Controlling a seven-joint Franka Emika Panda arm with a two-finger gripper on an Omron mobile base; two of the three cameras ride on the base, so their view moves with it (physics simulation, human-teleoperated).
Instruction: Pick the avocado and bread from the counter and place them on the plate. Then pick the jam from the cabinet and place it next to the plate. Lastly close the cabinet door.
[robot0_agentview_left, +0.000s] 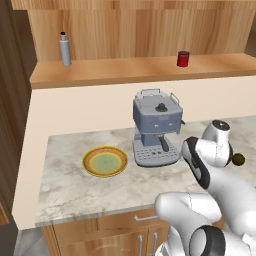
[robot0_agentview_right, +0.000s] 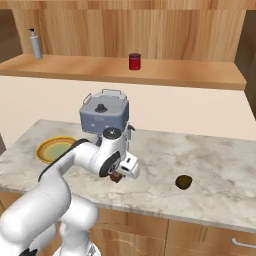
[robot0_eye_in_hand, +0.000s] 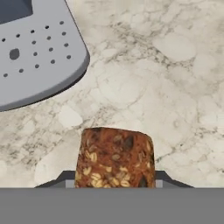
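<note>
My gripper (robot0_eye_in_hand: 114, 181) is shut on the bread (robot0_eye_in_hand: 114, 156), a brown seeded block held between the dark fingertips. In the right base view the gripper (robot0_agentview_right: 118, 176) hangs low over the counter (robot0_agentview_right: 210, 155), just in front of the coffee machine, with the bread (robot0_agentview_right: 116, 178) showing under it. The avocado (robot0_agentview_right: 184, 182) lies on the counter to the right, also visible past the arm (robot0_agentview_left: 239, 159). The plate (robot0_agentview_left: 88, 162) sits to the left of the machine, with nothing on it. A red jam jar (robot0_agentview_right: 134, 61) stands on the cabinet shelf (robot0_agentview_right: 165, 72).
A grey coffee machine (robot0_agentview_left: 156, 125) stands mid-counter, and its drip tray (robot0_eye_in_hand: 39, 57) lies close to the gripper. A grey bottle (robot0_agentview_left: 65, 49) is at the shelf's left end. A dark wood panel (robot0_agentview_left: 11, 100) runs along the left edge.
</note>
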